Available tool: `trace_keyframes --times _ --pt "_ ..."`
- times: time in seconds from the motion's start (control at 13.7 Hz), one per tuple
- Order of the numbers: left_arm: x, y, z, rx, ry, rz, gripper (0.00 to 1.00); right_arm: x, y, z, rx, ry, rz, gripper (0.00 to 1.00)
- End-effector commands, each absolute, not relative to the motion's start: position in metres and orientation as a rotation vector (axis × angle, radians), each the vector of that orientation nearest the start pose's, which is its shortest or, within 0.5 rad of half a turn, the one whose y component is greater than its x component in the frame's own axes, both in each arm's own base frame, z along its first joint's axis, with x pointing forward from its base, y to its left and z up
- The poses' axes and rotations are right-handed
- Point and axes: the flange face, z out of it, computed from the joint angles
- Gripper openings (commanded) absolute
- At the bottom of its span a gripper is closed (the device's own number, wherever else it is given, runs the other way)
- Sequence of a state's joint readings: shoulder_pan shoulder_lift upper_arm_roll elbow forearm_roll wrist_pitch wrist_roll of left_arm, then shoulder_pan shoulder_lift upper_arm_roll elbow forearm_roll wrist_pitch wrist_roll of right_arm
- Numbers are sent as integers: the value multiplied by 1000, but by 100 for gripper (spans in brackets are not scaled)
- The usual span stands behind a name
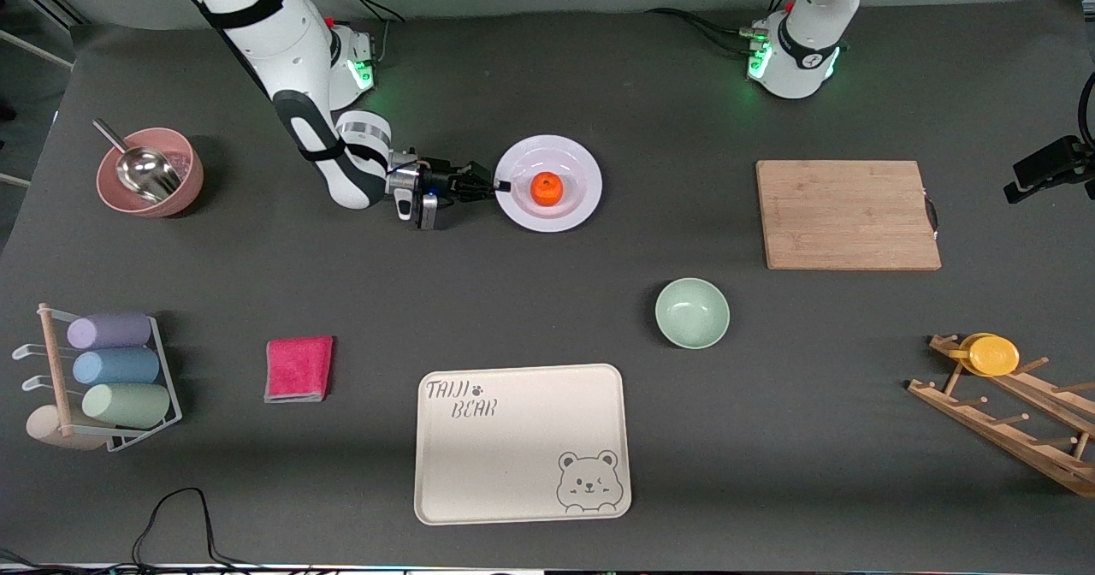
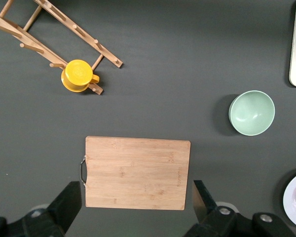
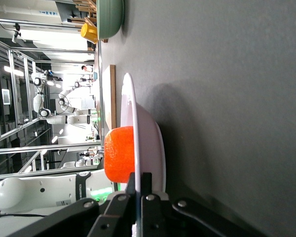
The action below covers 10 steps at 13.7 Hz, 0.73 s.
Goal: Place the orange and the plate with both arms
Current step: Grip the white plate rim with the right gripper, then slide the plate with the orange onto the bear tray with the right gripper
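Right end effector pinching plate rim, orange on it; left end effector spread over cutting board.

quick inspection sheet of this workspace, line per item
surface: dark grey table, no spills seen
job's things: orange sits on the plate
clutter: cutting board, green bowl, bear tray, pink cloth, pink bowl holding a scoop, cup rack, peg rack with a yellow cup
grippers: right gripper shut on the plate's rim; left gripper open above the cutting board
cables: black cable at the table edge nearest the front camera
surroundings: other robot arms, metal framing and a person beyond the table
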<state>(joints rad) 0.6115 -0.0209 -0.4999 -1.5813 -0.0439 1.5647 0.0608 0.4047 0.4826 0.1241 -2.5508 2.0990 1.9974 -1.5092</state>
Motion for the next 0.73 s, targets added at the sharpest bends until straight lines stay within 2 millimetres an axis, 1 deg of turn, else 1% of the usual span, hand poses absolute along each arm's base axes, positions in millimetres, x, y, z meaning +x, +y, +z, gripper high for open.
trace_keyframes --times 0.0,0.07,0.15,0.22,0.29,0.51,0.59,0.66 --pt "545 54 629 -3167 -83 -21 100 329 246 119 -1832 39 -127 0" --pt "545 54 629 -3167 -83 -21 100 336 246 133 -1818 46 -134 0" --pt "546 54 629 -3167 -83 -23 100 340 246 145 -1807 47 -130 0" --pt "546 53 630 -3166 -80 -28 100 346 244 156 -1798 56 -131 0" --pt "546 52 630 -3168 -78 -33 100 352 240 164 -1794 52 -128 0" --pt "547 52 630 -3173 -83 -46 100 371 220 183 -1796 53 -114 0" --pt "548 50 630 -3172 -134 -45 100 381 212 187 -1798 57 -121 0" --pt "547 46 630 -3164 -211 -45 100 392 211 191 -1795 51 -123 0"
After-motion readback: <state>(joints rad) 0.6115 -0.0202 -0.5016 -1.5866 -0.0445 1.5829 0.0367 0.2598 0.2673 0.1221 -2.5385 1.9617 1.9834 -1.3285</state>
